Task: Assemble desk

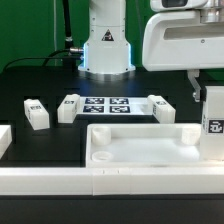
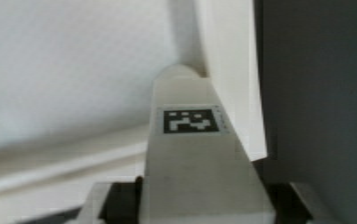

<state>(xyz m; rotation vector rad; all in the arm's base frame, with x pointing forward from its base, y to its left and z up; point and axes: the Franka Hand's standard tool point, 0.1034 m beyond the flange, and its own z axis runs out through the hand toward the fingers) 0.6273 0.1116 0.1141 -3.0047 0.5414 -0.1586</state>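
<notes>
The white tray-like tabletop (image 1: 140,145) lies at the front middle of the table, rim up. My gripper (image 1: 213,100) is shut on a white square post leg (image 1: 213,125) with a tag, held upright at the tabletop's corner on the exterior view's right. In the wrist view the leg (image 2: 196,140) runs out from between the fingers (image 2: 118,200), its tagged end close to the tabletop's rim (image 2: 225,60). Three more legs lie behind the tabletop: one (image 1: 36,113) at the exterior view's left, one (image 1: 68,106) beside the marker board and one (image 1: 162,106) at its other side.
The marker board (image 1: 106,105) lies flat behind the tabletop. A long white border rail (image 1: 100,180) runs along the front edge, with a white block (image 1: 4,138) at the left. The robot base (image 1: 105,45) stands at the back.
</notes>
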